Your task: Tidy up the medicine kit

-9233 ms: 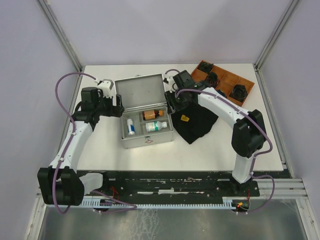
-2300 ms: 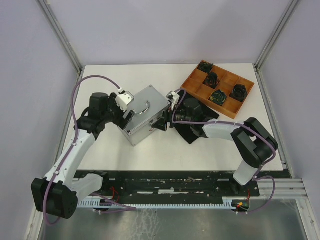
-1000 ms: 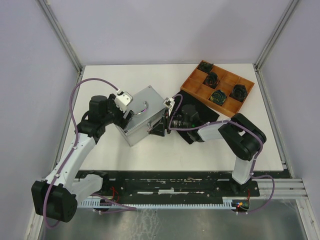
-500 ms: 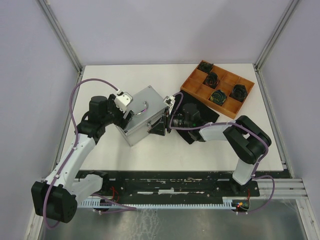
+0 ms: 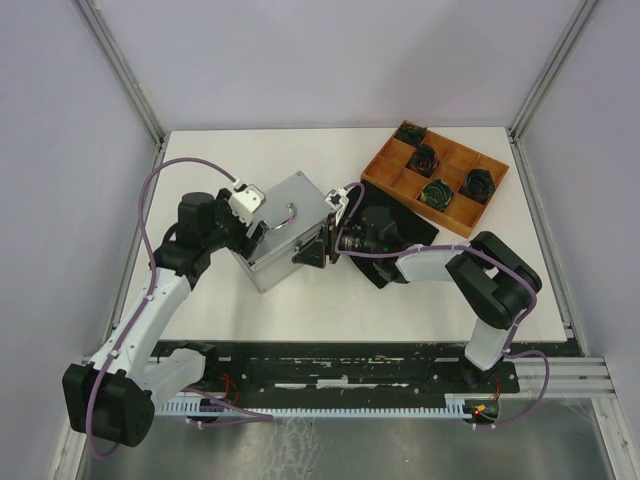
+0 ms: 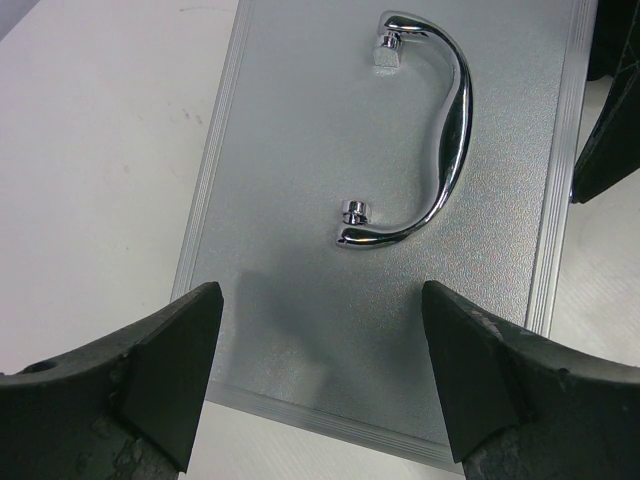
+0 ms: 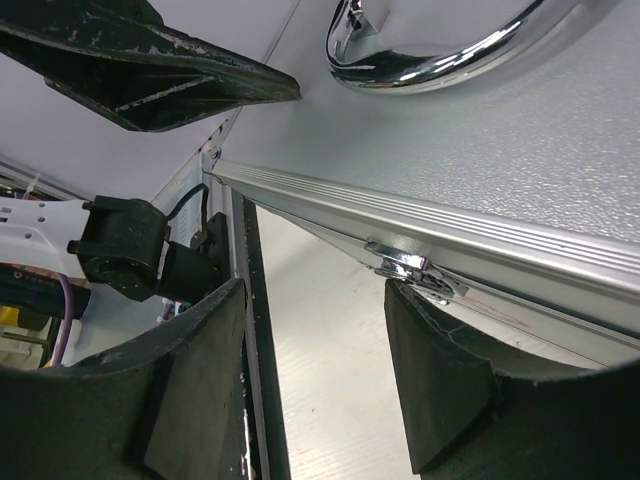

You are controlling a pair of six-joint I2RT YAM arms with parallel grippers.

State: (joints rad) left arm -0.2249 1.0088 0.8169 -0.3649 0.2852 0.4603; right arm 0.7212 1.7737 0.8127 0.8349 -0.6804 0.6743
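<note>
Medicine kit (image 5: 282, 224) (shut), long axis near-left to far-right

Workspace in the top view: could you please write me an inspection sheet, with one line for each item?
Surface: white table, no spill seen.
Job's things: metal case set askew, lid shut, handle on top.
Clutter: orange tray with black parts at the far right; black cloth beside the case.
Grippers: left gripper open above the lid; right gripper open at the case's front edge, by the latch.
Cables: purple cables loop along both arms.
Surroundings: pale walls, metal frame posts; nothing else seen.
</note>
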